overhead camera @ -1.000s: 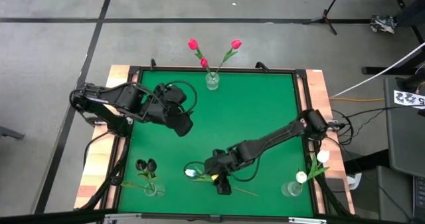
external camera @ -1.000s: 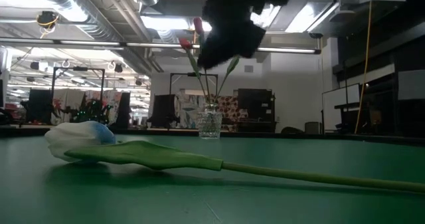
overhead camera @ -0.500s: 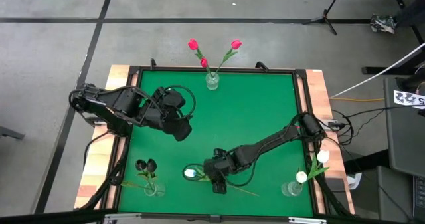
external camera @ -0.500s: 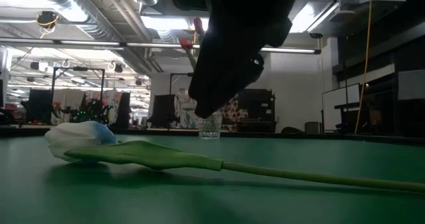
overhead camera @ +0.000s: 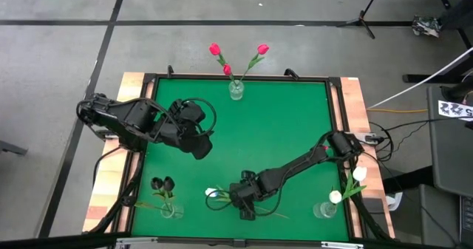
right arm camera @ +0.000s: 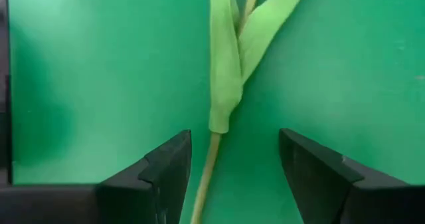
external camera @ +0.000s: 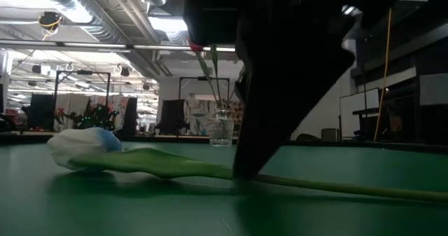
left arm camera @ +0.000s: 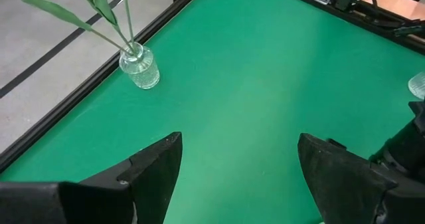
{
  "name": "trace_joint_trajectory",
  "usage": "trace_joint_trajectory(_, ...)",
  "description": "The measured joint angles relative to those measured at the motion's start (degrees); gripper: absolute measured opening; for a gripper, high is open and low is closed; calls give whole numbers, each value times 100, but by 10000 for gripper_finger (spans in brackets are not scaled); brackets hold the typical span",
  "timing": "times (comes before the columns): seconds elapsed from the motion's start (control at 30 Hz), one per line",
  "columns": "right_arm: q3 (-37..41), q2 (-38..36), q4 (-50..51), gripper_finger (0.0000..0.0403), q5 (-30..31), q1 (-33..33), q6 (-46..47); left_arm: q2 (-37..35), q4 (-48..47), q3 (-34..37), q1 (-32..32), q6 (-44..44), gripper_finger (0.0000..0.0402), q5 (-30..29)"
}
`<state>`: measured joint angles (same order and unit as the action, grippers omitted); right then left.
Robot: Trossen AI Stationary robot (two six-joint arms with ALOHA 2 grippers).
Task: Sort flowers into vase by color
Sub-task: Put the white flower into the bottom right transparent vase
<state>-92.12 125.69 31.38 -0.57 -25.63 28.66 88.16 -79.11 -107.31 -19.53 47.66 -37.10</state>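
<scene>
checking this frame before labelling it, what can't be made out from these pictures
- Low view: the right gripper is a dark mass blocking part of the white tulip's stem; whether it touches the stem cannot be told.
- Right wrist view: the stem runs between the open fingers, its head cut off by the edge.
- High view: the black tulips are too small to count.
</scene>
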Motion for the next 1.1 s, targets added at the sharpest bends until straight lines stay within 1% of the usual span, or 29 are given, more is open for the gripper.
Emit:
trace_joint_trajectory(0.1,-12,56,-11,223,5,-25,-4,0,0,0,0,0,294,-4)
trace_joint_trajectory(0.27,-12,66,-40,221,186,-29,-5,0,0,2,0,-2,294,-11)
trace_joint_trajectory(0.47,-8,128,-90,191,334,-37,-4,0,0,2,0,-2,294,-26)
trace_joint_trajectory(0.73,-15,255,18,156,344,-30,-8,0,0,2,0,-4,294,-34)
trace_joint_trajectory(0.87,-10,255,38,125,340,-22,-14,0,0,2,0,-4,294,-52)
trace_joint_trajectory(1.1,-6,255,157,39,213,-10,-31,0,0,2,0,-7,294,-61)
